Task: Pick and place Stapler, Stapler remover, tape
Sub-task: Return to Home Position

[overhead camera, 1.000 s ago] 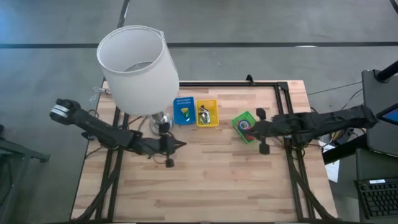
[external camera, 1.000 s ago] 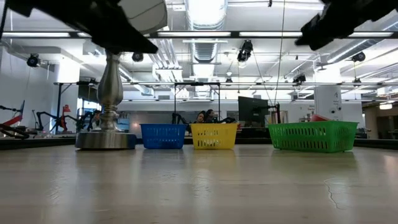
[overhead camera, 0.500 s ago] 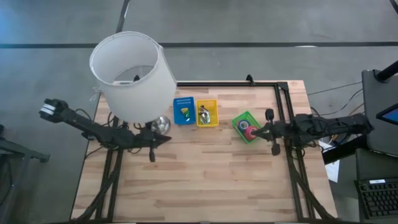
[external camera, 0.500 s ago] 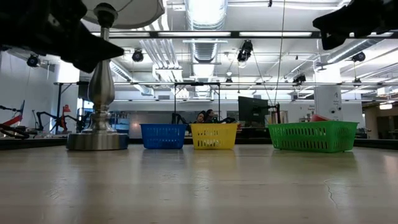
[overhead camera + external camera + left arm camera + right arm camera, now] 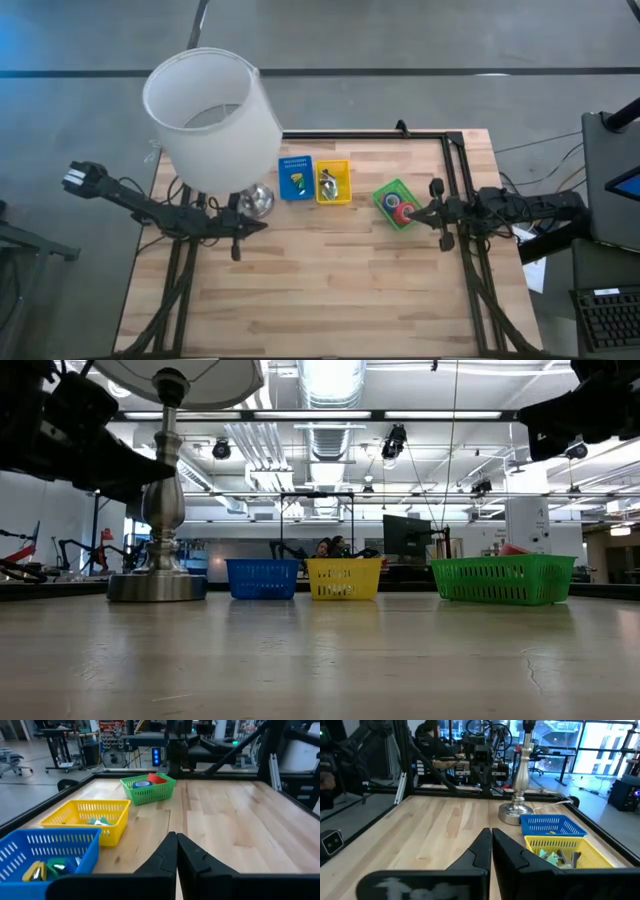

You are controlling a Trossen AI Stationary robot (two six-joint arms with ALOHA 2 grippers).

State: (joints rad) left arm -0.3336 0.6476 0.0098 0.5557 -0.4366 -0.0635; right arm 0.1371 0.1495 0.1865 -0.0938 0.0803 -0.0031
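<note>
Task appears complete: tape (image 5: 400, 211) lies in the green bin (image 5: 150, 794); left gripper (image 5: 176, 855) and right gripper (image 5: 491, 847) hang clenched, empty.

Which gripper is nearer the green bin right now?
Right. The right gripper is close beside the green bin; the left gripper is far off, by the lamp base.
</note>
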